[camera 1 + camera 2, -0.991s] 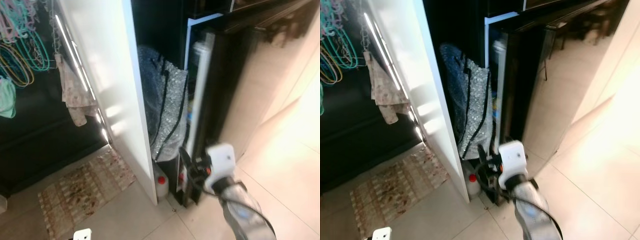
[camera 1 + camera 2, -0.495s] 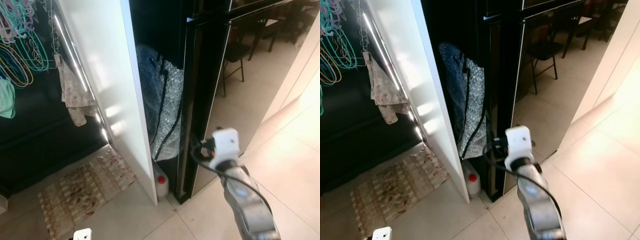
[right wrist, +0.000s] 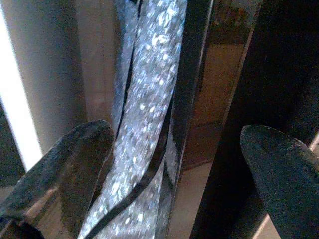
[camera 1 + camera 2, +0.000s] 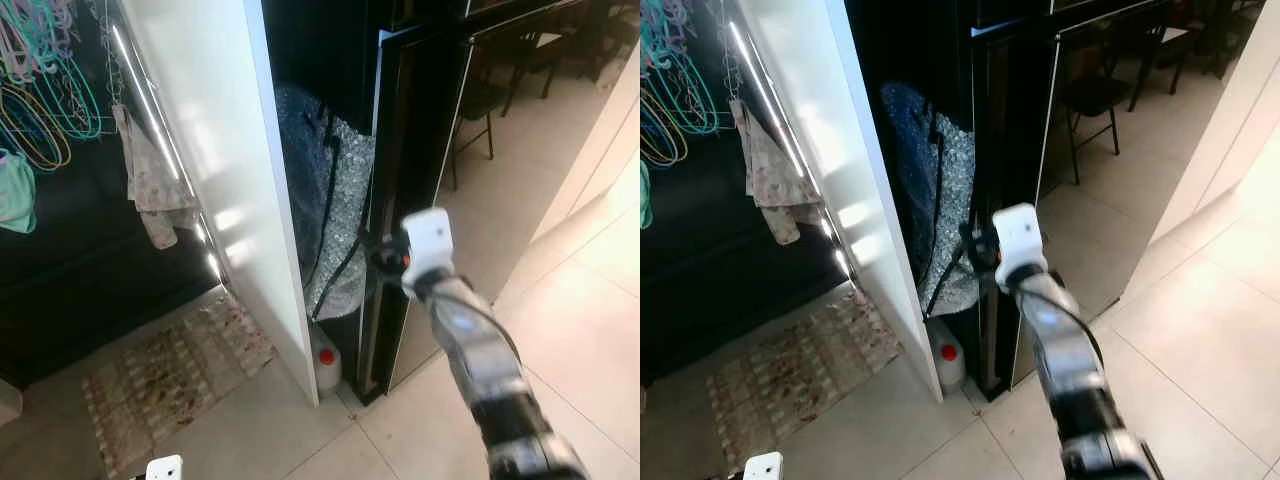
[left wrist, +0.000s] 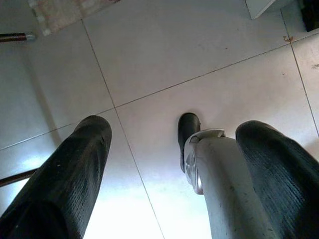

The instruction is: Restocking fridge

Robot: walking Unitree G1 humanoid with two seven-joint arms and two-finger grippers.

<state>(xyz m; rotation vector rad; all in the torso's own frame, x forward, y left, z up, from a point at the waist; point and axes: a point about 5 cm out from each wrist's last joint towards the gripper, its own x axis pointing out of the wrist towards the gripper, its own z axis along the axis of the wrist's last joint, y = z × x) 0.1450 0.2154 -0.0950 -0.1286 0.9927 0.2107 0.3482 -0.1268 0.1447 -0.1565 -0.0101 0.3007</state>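
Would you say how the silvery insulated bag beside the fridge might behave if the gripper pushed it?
The silvery bag looks crinkled and slumped, so it would probably give and fold rather than slide stiffly. Its foil surface may be slippery. The open right gripper hovers beside it at the fridge door.

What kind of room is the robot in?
Probably a kitchen or utility corner of a home: a tall black fridge on a tiled floor, clothes hangers hanging nearby, and a small rug.

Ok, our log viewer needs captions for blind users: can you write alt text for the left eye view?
The robot's right gripper reaches to the edge of a glossy black fridge door. A silvery bag hangs in the dark gap between that door and a white panel, with a red-capped jug on the tiled floor below and a patterned mat further left.
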